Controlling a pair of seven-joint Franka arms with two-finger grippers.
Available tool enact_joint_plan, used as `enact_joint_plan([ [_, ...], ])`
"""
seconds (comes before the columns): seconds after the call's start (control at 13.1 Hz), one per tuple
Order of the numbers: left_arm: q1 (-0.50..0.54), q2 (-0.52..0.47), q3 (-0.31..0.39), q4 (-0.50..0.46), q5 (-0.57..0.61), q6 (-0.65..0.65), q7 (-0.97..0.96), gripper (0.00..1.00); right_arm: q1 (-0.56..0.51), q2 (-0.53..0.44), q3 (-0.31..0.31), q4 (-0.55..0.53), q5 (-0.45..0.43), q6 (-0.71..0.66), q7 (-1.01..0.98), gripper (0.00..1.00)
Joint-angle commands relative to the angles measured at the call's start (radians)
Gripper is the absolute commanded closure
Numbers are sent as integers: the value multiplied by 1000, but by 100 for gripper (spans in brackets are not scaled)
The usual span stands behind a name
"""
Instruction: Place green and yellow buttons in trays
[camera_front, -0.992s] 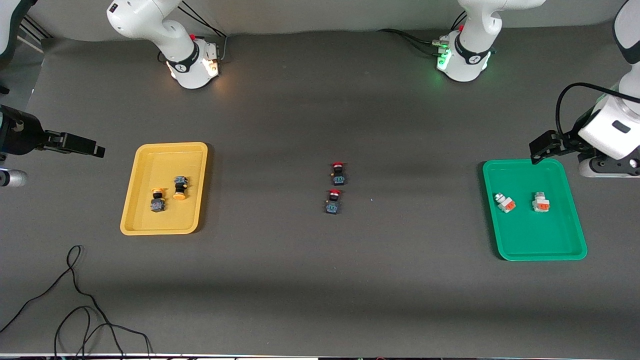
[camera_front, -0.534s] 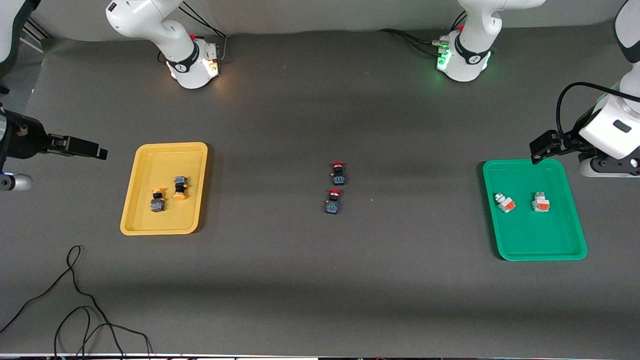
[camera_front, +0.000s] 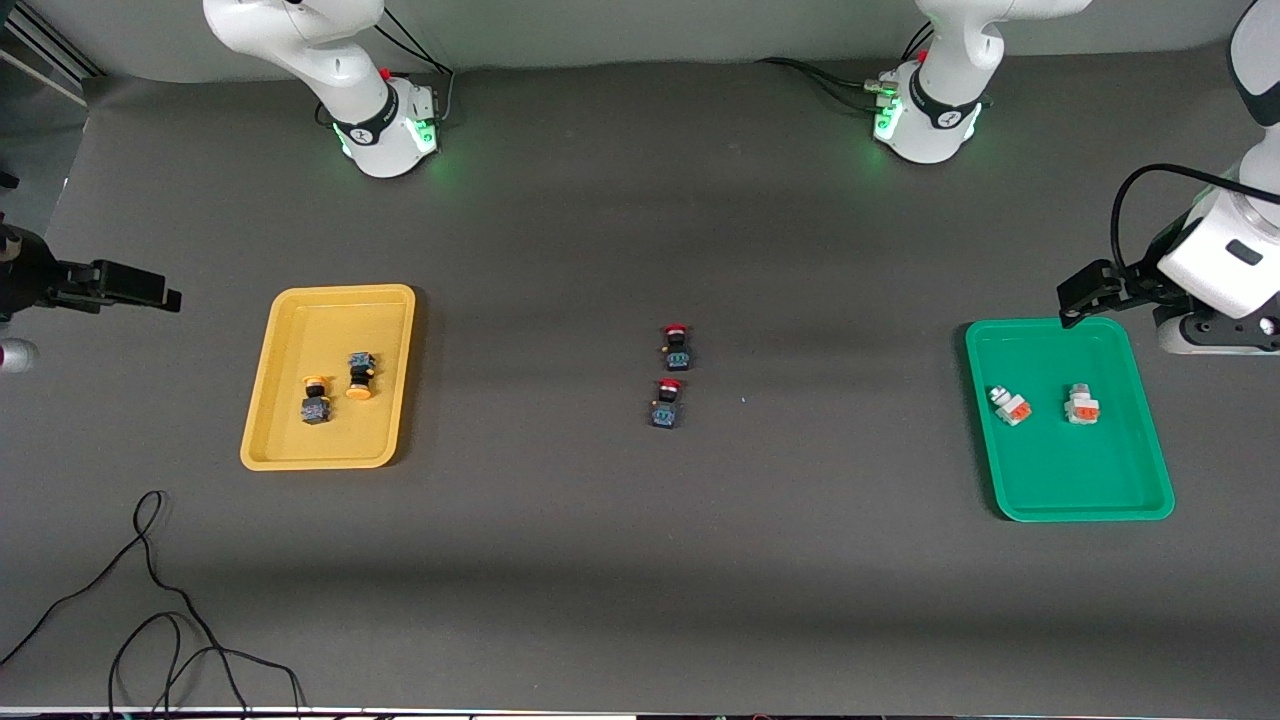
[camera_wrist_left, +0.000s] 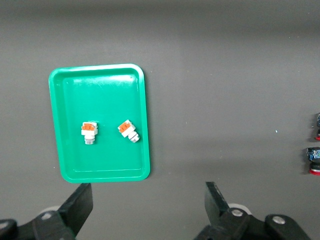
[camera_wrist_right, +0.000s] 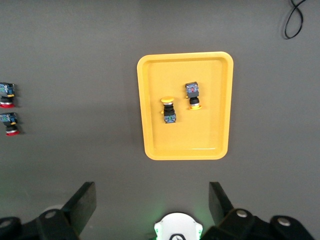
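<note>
Front view shows both yellow-capped buttons (camera_front: 335, 387) in the yellow tray (camera_front: 290, 460) and both orange-faced buttons (camera_front: 1045, 405) in the green tray (camera_front: 1085, 505), so sorting looks finished, with left gripper (camera_wrist_left: 148, 210) and right gripper (camera_wrist_right: 152, 205) spread wide, empty, needing only to park.

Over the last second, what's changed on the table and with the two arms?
The right pincer, open and empty, drew back toward the right arm's end of the table, farther from the yellow tray, and its base light turned green. The left pincer waits open over the green tray's rim, unchanged. All buttons and both trays stayed put.
</note>
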Motion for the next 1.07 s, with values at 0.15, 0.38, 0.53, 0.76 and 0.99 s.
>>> enact_joint_plan([
  [0.15, -11, -2, 8, 24, -4, -23, -15, 0, -124, -201, 197, -272, -73, 137, 18, 0],
  [0.38, -11, -2, 6, 24, -4, -25, -15, 0, -118, -295, 210, -436, -96, 257, 18, 0],
  [0.53, -11, -2, 8, 24, -5, -25, -14, 0, -89, -283, 198, -421, -103, 255, 16, 0],
  [0.76, -11, -4, 8, 24, -4, -28, -15, 0, -72, -232, 198, -371, -126, 252, 18, 0],
  [0.99, -10, -4, 9, 27, -4, -28, -12, 0, -70, -232, 198, -371, -126, 252, 18, 0],
])
